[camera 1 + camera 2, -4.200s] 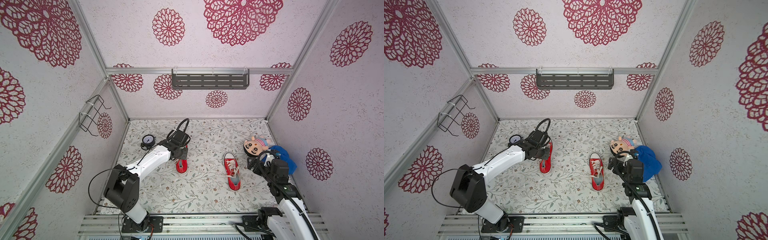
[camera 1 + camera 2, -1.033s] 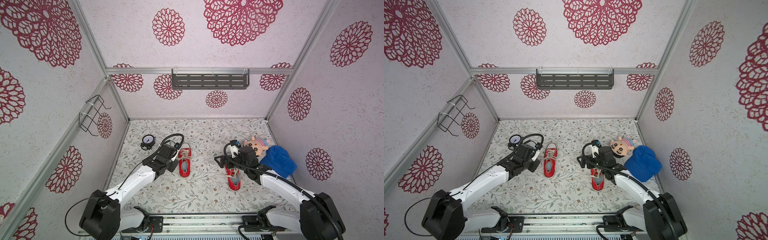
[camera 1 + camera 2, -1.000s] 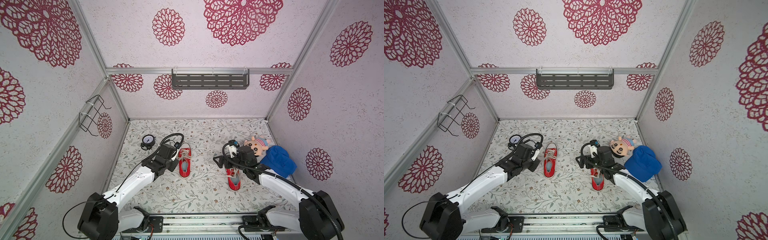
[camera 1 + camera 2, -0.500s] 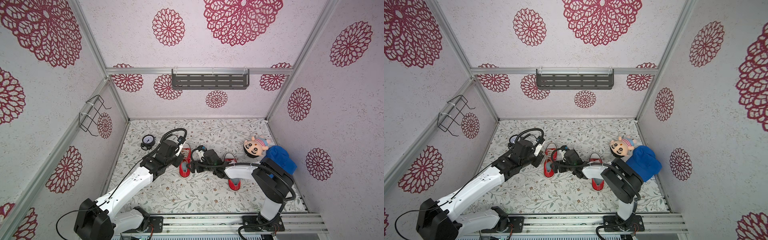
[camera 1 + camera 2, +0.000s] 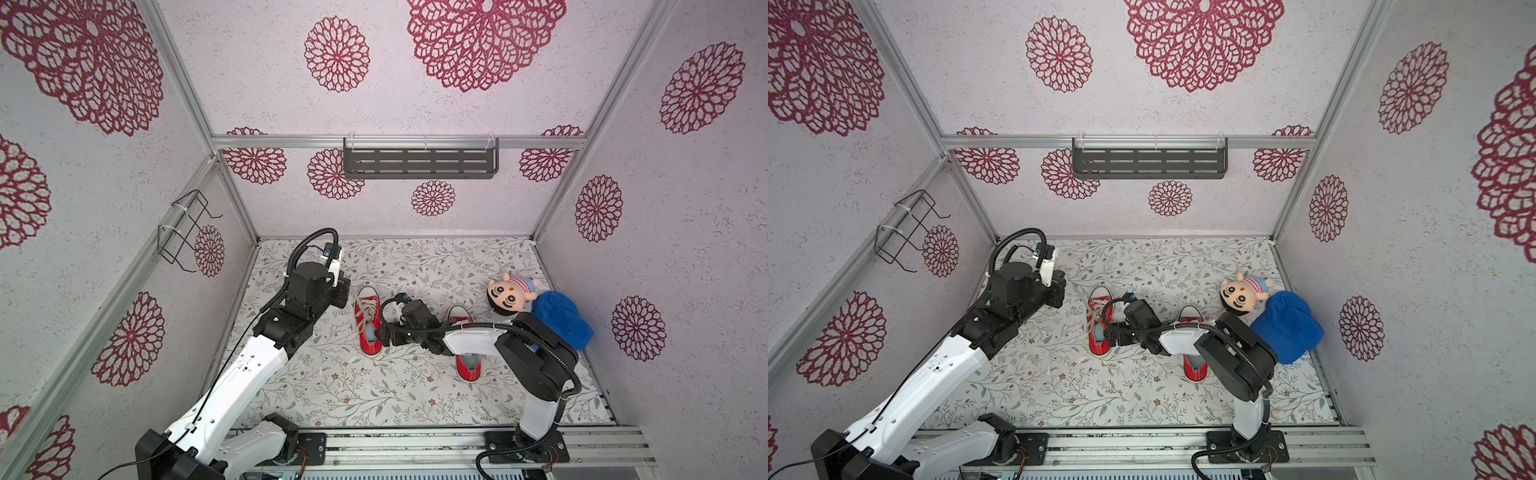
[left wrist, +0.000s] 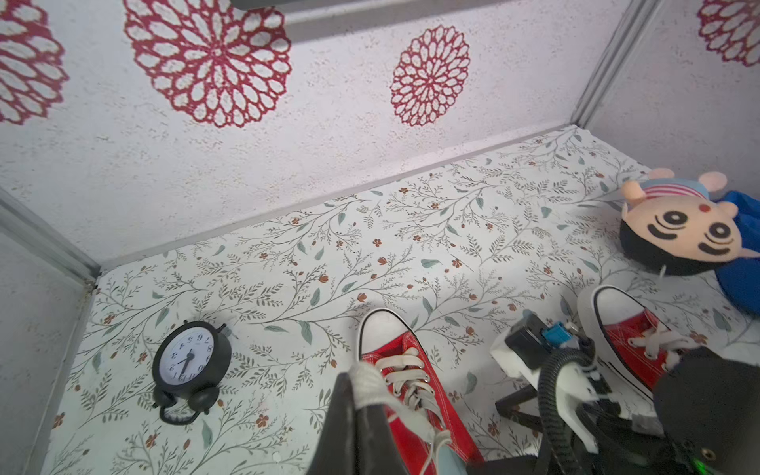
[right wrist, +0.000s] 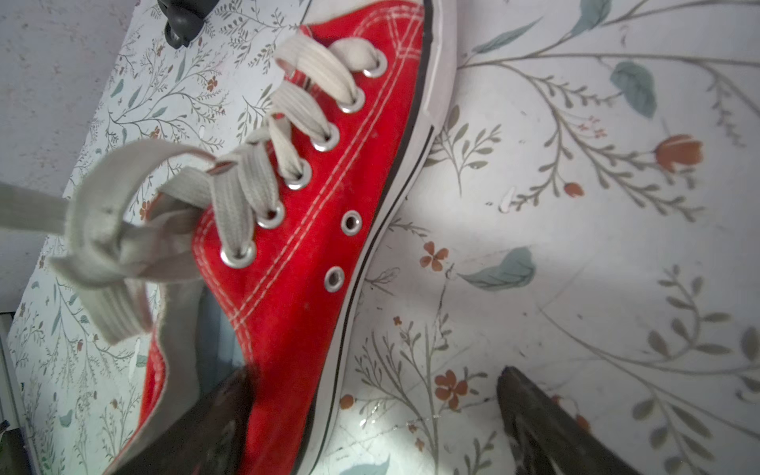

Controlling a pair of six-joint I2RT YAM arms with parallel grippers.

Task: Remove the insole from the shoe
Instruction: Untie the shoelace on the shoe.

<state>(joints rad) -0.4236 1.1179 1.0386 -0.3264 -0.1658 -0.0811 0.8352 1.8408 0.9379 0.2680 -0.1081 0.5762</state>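
A red shoe [image 5: 368,328] [image 5: 1098,328] with white laces lies on the floral floor, toe toward the back wall. Its pale blue insole [image 7: 218,329] [image 6: 448,460] shows inside the heel opening. My left gripper [image 6: 355,382] [image 5: 341,296] hangs to the left of the toe, shut on the end of a shoelace [image 6: 370,380] that stretches back to the shoe. My right gripper [image 7: 374,411] [image 5: 382,334] is open at the heel end. One of its fingers [image 7: 214,411] is inside the opening over the insole and the other stands outside on the floor, with the shoe's side wall between them.
A second red shoe [image 5: 467,361] lies partly under my right arm. A plush doll [image 5: 513,293] in blue rests at the right wall. A black alarm clock [image 6: 189,362] stands near the left back corner. A grey shelf [image 5: 419,162] and a wire rack [image 5: 183,232] hang on the walls.
My right arm has swung left from the second shoe to the left shoe and put one finger into its heel opening. The left gripper has risen well up, still holding the lace.
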